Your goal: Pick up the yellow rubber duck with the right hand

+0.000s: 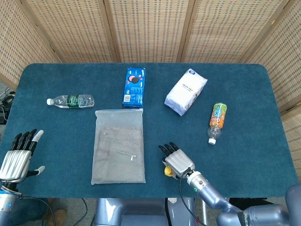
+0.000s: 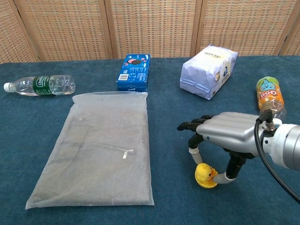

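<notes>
The yellow rubber duck (image 2: 205,174) is near the table's front edge, right of the plastic bag, and shows as a small yellow spot (image 1: 167,171) in the head view. My right hand (image 2: 229,133) hovers palm down over it and pinches it between the thumb (image 2: 228,176) and a finger (image 2: 193,155); the other fingers stretch out to the left. The duck sits low, right on top of a flat yellow cap that it mostly hides. My left hand (image 1: 16,157) hovers over the table's front left corner, fingers spread, holding nothing.
A clear zip bag (image 2: 96,145) lies left of the duck. A water bottle (image 2: 40,85), a blue cookie box (image 2: 134,71) and a white pouch (image 2: 208,70) line the back. An orange drink bottle (image 2: 268,92) lies at the right.
</notes>
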### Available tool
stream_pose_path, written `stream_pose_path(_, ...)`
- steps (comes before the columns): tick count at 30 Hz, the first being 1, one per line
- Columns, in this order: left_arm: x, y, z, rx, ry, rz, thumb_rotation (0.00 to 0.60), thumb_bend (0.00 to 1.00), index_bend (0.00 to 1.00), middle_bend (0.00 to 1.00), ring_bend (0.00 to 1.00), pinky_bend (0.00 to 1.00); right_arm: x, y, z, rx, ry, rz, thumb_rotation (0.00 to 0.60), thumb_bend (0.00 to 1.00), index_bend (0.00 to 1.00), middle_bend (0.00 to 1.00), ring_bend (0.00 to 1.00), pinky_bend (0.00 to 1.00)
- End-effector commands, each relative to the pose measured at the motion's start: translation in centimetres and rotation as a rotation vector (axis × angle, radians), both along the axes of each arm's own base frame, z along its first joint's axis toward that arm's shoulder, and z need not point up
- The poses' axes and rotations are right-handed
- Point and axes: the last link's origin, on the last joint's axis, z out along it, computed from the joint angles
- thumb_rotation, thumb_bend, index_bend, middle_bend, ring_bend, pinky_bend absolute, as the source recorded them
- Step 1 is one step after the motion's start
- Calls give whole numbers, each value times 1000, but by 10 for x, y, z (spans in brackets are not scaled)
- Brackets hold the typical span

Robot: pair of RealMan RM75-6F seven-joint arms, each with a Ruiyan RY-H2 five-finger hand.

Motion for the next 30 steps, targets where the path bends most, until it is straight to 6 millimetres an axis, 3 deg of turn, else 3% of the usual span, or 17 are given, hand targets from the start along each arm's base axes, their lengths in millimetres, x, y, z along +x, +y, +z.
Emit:
stream_pose_path(1,0,0,0,0,0,0,600,18,0,0,0,0,-2,0,0,1,11,0,600,271,537,0,0,0)
stream_pose_path(3,0,0,0,0,1,0,600,17,0,0,0,0,-3,0,1,-1,21,10,600,244,499,0,0,0)
stream_pose_path(7,0,0,-1,-2,3,1,600,17,0,0,0,0,-2,0,2,-2,29,31,600,51,397,0,0,0)
stream_pose_path(9,0,0,-2,-3,4,1,600,17,0,0,0,0,-1,1,3,-1,25,32,600,12,379,0,0,0)
stream_pose_path(16,0,0,-1,0,1,1,600,19,0,0,0,0,3,2,12,-19,4,26,600,0,376,0,0,0)
stream_pose_path(20,0,-1,1,4,-5,1,600,17,0,0,0,0,8,1,36,-73,-32,32,600,0,371,0,0,0)
stream_pose_path(23,0,-1,3,9,-10,1,600,18,0,0,0,0,8,-1,56,-134,-85,51,600,0,282,0,0,0)
stream_pose_path(27,3,-5,7,18,-19,-17,600,18,0,0,0,0,-22,-8,94,-299,-102,96,600,0,26,0,0,0)
stream_pose_path(30,5,-10,9,21,-24,-37,600,18,0,0,0,0,-62,-7,123,-432,-96,46,600,0,0,0,0,0)
